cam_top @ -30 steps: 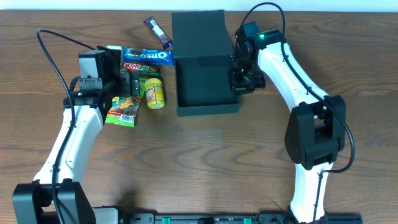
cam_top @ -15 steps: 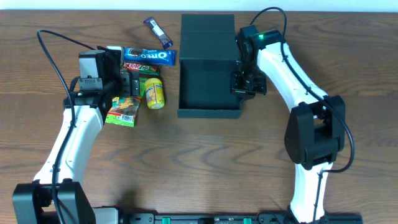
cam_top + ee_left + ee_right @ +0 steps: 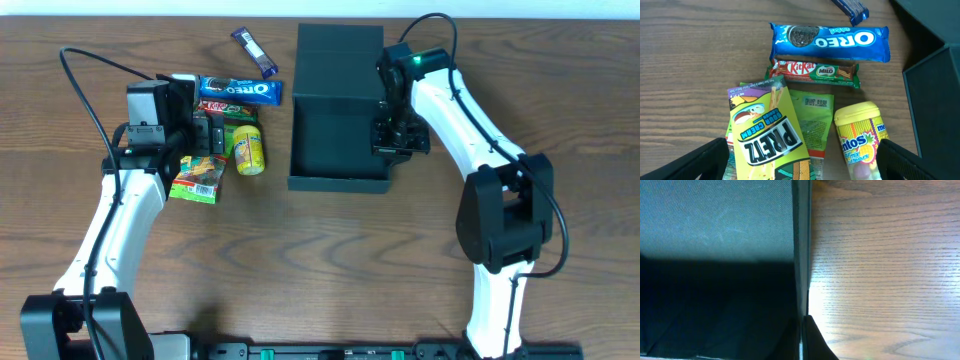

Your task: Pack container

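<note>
Upper centre: right gripper (image 3: 388, 138) tight on wall of dark teal-green matte square container (image 3: 335, 140); left gripper (image 3: 205, 133) wide open, upper left.

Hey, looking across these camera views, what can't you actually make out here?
- Green packet: left wrist view, front covered by the Pretz box.
- Dark blue bar: cut off by that view's top edge; print too small overhead.
- Right gripper: overhead, its wrist hides it; its own view crops it at the bottom edge, at the container wall.
- Container floor: lost in shadow, right wrist view.
</note>
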Motion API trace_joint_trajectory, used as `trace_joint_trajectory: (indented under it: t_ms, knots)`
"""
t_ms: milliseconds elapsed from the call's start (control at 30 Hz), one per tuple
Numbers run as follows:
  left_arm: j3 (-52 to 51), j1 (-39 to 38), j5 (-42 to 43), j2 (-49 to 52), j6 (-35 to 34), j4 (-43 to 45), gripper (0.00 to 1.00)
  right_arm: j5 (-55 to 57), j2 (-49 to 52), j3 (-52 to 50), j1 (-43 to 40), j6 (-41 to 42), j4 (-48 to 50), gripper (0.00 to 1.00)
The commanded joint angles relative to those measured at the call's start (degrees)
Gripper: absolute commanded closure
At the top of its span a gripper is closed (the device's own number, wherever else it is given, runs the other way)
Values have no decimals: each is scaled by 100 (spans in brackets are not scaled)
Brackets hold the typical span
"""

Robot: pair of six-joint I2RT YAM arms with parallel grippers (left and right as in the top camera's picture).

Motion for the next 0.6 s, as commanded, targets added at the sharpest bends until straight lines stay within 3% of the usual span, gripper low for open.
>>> trace_joint_trajectory:
  t_ms: [0, 567]
  knots:
    - [133, 7, 20, 44, 59, -7, 5, 101, 127, -17, 70, -197, -11, 98]
    - [133, 7, 20, 44, 59, -7, 4, 356, 127, -17, 76, -756, 11, 99]
